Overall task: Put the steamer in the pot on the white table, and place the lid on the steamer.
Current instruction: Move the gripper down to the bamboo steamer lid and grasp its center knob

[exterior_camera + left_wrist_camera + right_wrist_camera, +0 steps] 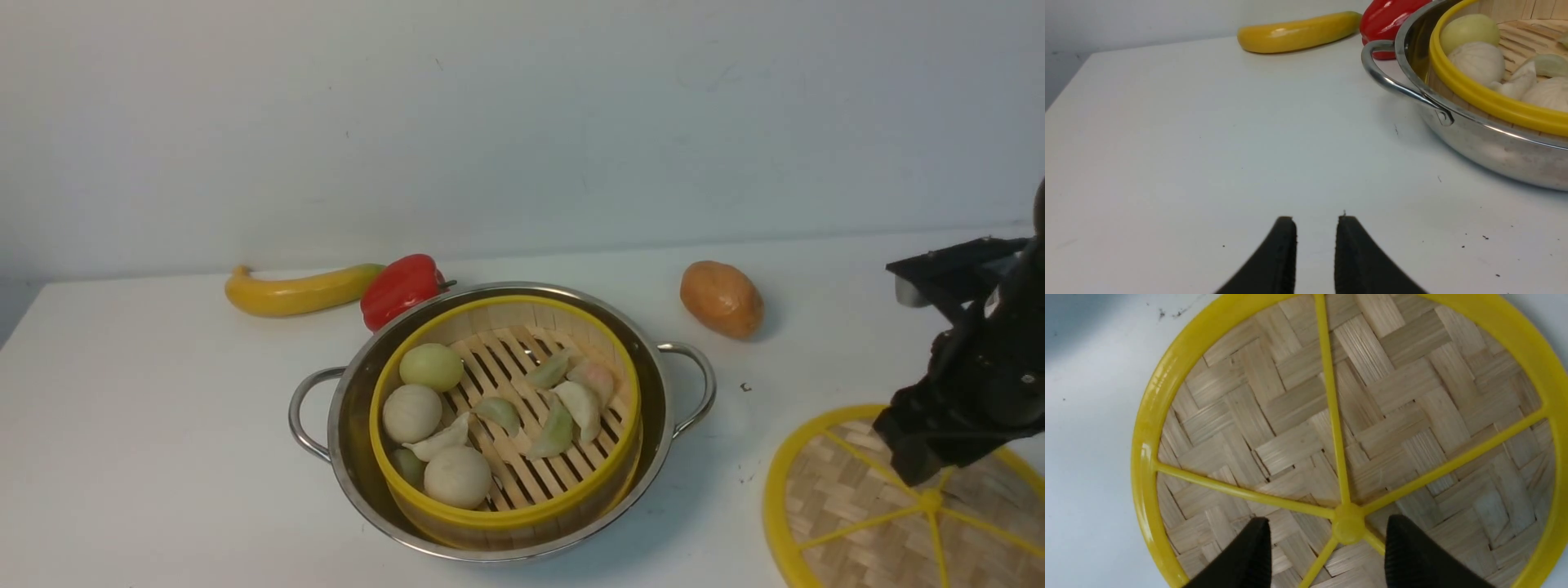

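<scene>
Steamer [378, 412]: in pot [665, 408].
Lid [849, 506]: on white table [163, 408].
Right gripper [1327, 522]: fingers wide apart above lid.
Left gripper [1316, 218]: fingers narrowly apart, empty.

There is one stainless-steel pot [351, 425], one bamboo steamer [490, 513], one woven lid [849, 498] and one white table [163, 425]. The food inside counts three round buns [412, 413], six dumplings [555, 433] and one small half-hidden piece [406, 465]. Loose produce: one banana [298, 291], one red bell pepper [400, 287], one potato [722, 298].

No text, label, brand or number can be read anywhere.
</scene>
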